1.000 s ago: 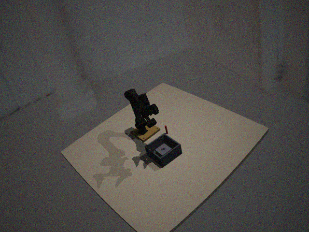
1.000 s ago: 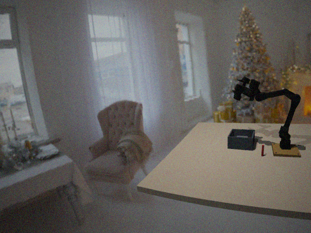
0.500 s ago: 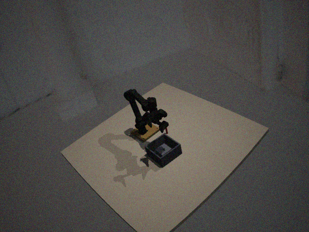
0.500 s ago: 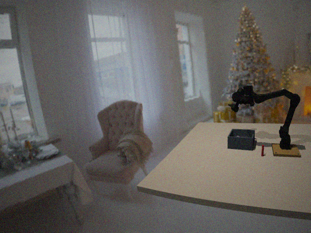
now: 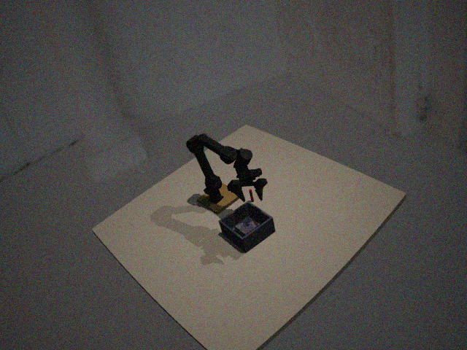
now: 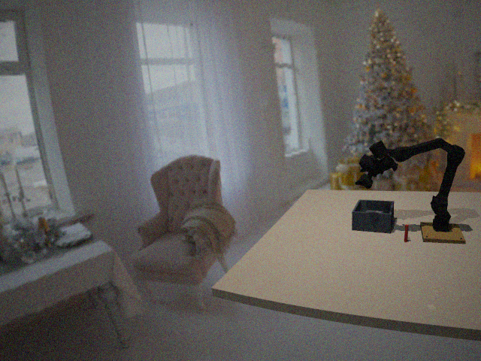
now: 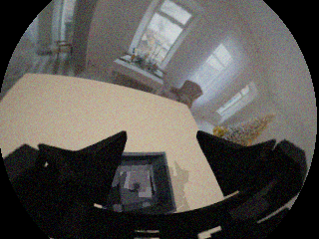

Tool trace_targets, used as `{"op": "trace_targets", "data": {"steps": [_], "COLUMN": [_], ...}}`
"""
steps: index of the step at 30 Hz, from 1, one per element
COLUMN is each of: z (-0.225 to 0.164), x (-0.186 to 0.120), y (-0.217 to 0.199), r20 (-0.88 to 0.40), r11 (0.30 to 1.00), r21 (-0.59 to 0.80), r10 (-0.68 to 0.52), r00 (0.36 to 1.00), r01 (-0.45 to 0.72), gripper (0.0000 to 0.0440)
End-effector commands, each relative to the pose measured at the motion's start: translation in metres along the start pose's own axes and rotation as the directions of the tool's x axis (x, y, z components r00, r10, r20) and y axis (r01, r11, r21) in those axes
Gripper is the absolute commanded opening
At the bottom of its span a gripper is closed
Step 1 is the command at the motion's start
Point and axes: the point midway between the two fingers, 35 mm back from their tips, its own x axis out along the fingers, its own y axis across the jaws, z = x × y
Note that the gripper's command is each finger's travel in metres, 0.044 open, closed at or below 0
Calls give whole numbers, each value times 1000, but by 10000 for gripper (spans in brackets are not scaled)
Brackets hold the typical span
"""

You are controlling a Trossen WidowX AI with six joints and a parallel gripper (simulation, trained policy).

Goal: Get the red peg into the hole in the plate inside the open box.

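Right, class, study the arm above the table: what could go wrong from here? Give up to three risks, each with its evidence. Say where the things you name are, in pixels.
1. The gripper (image 5: pixel 252 200) (image 6: pixel 364 182) (image 7: pixel 162 134) is open and high above the table; coming down off line, a finger could knock over the slim, upright red peg (image 5: pixel 251 195) (image 6: pixel 406 233).
2. The open box (image 5: pixel 260 236) (image 6: pixel 372 221) (image 7: pixel 170 184) stands close to the peg, so a spread finger might strike its wall.
3. The plate's hole looks small, so a tilted peg could miss it.

Peg (image 5: pixel 251 195) (image 6: pixel 406 233): red, slender, upright on the table, outside the box and near it. Box (image 5: pixel 260 235) (image 6: pixel 372 221) (image 7: pixel 170 191): dark grey-blue, open-topped, flat on the table. I see the plate (image 5: pixel 245 227) (image 7: pixel 145 180) inside at the bottom, paler grey; its hole shows as a dark spot, no peg in it.
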Motion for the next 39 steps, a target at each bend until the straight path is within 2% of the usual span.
{"op": "trace_targets", "data": {"steps": [1,8,15,22,29,33,39], "z": [-11,-39,-74,-113,-151,-168,-191], "x": [-11,-39,-75,-115,-150,-160,-161], "y": [26,68,102,127,144,151,162], "r20": [-65,-205,-361,-528,-666,-712,-747], "r11": [994,961,917,885,878,880,882], "r21": [79,229,367,460,477,467,451], "r10": [79,203,295,340,332,314,287], "r00": [995,957,885,778,668,628,600], "r01": [-73,-155,-156,-74,39,90,139], "gripper": [440,440,440,440,440,440,440]}}
